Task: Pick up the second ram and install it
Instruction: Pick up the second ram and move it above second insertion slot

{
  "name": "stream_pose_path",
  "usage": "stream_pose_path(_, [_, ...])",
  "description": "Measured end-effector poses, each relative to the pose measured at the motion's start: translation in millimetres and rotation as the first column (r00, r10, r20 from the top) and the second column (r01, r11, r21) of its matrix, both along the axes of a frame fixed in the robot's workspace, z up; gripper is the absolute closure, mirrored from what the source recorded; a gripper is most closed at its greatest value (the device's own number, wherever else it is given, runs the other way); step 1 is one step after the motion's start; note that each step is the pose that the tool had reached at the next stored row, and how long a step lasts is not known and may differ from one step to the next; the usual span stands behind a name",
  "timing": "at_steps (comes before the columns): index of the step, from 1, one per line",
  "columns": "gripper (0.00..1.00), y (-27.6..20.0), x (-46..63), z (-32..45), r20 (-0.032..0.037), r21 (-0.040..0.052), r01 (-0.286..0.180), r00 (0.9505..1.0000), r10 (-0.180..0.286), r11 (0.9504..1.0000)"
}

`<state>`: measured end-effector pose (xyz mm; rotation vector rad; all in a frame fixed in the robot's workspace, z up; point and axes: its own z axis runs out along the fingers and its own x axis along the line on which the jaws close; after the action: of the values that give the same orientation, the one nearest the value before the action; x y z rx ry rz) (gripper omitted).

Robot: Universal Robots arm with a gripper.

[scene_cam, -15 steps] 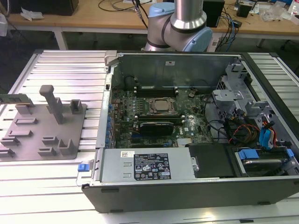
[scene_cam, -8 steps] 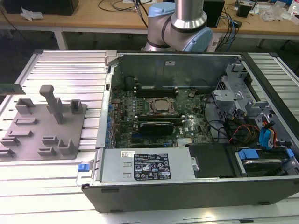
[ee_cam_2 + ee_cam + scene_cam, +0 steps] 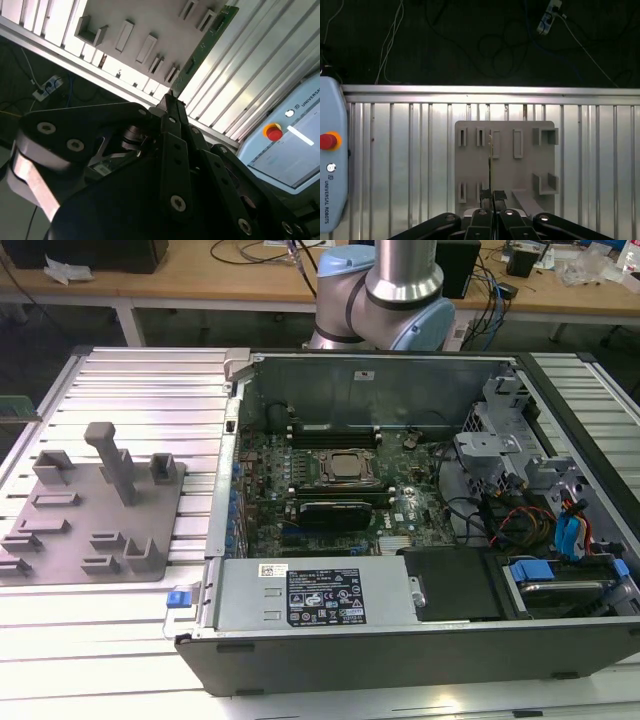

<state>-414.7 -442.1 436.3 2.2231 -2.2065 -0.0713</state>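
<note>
My gripper (image 3: 493, 194) is shut on the second ram (image 3: 491, 160), a thin green board seen edge-on in the first wrist view, reaching away from the fingertips. In the second wrist view the same green stick (image 3: 205, 45) runs out from the black fingers (image 3: 172, 112) at a slant. It hangs above the grey fixture plate (image 3: 505, 165), apart from the plate's slotted blocks. In the exterior view the fixture plate (image 3: 90, 510) lies at the left, beside the open computer case, whose motherboard (image 3: 340, 480) carries the silver processor (image 3: 345, 468) and long black slots (image 3: 330, 430).
The case walls (image 3: 400, 640) and a drive bay with cables (image 3: 560, 530) ring the motherboard. The ribbed metal table (image 3: 410, 160) lies under the plate. A pendant with a red button (image 3: 329, 141) lies on the table, off one side of the plate. The arm's base (image 3: 390, 290) stands behind the case.
</note>
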Motion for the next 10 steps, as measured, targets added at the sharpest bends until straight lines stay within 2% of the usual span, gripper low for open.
stream_pose_path(7, [0.91, 0.0, 0.1, 2.4, 0.0, 0.0, 0.0, 1.0, 0.0, 1.0])
stream_pose_path(10, [0.91, 0.0, 4.0, 2.4, 0.0, -0.0001, 0.0, 1.0, 0.0, 1.0])
